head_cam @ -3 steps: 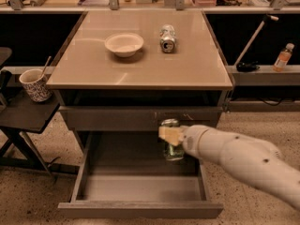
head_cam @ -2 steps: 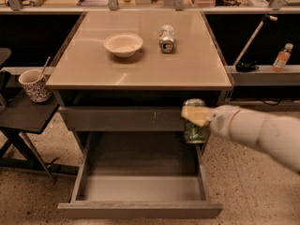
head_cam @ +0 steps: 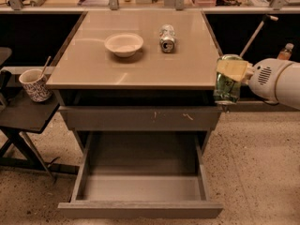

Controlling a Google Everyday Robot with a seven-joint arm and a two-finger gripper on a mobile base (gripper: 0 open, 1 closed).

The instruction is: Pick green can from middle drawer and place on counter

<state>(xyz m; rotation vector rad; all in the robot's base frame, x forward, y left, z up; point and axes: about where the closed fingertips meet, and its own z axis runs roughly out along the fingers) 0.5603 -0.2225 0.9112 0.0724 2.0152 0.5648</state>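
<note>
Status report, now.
Gripper shut on the green can, beside the counter's front right corner, about top height. Middle drawer open below. Bowl and silver can toward the back, not in its way.

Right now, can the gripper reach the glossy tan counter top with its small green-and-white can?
Probably yes: the gripper, shut on the green can, hangs beside a bare corner of the counter.
</note>
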